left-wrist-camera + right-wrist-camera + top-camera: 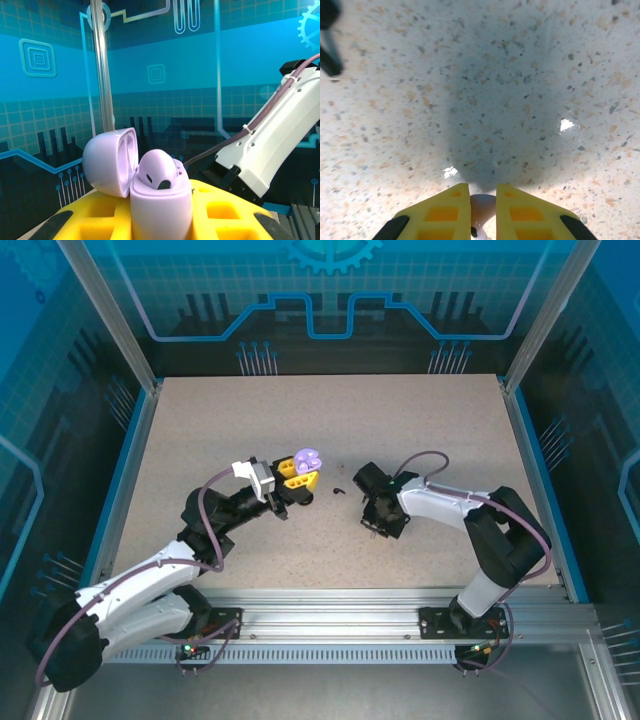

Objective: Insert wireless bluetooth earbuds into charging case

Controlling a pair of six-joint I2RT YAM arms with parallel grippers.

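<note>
Left end effector [303, 473] grips one lavender case [161, 197], right end effector [483, 196] is part open around one earbud [481, 210]

Speckled beige table [420, 430], edged in blue trim [128, 455]. Aluminium posts [108, 310] stand at the rear corners. Blue circuit-pattern panels [330, 300] enclose it on three sides. Slotted aluminium rail [350, 625] runs along the near edge.

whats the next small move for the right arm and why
Probably close the right gripper: its fingers are around what looks like a pale earbud low over the table.
</note>
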